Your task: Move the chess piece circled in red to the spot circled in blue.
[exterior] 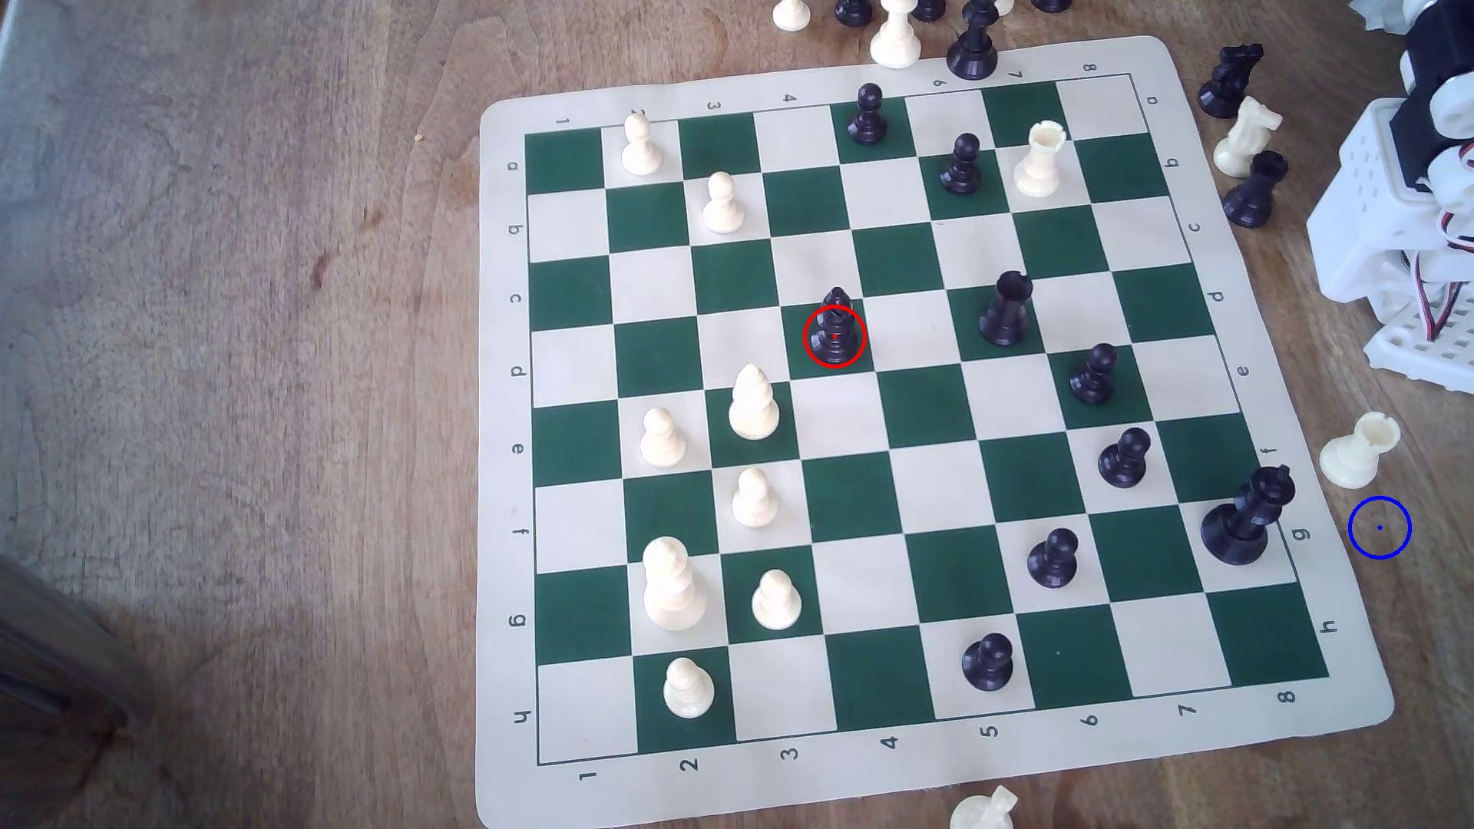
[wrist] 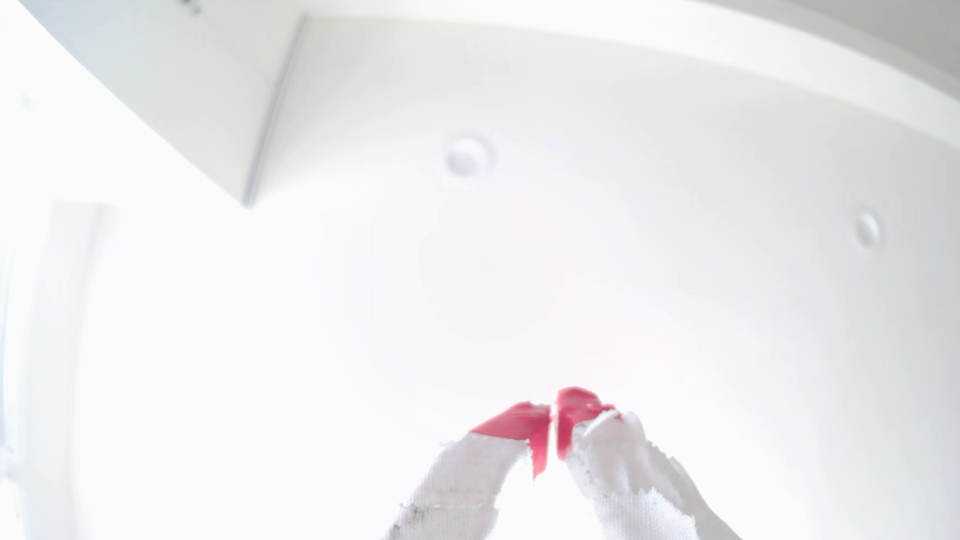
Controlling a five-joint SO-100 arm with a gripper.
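The black bishop (exterior: 835, 331), ringed in red, stands upright on a green square near the middle of the board. The blue ring (exterior: 1379, 527) marks bare wood off the board's edge at the exterior view's right, below a white rook (exterior: 1357, 450). In the wrist view my gripper (wrist: 553, 415) points up at a bright white ceiling; its red-tipped, cloth-wrapped fingers (wrist: 514, 423) touch at the tips, shut with nothing between them. The arm's white base (exterior: 1412, 231) sits folded at the exterior view's far right, well away from the bishop.
Several black pawns, a black rook (exterior: 1005, 309) and a black king (exterior: 1248, 514) stand on the board's right half in the exterior view, white pieces on its left half. Captured pieces line the far edge and the right side near the arm. The chess mat (exterior: 510, 478) lies on brown wood.
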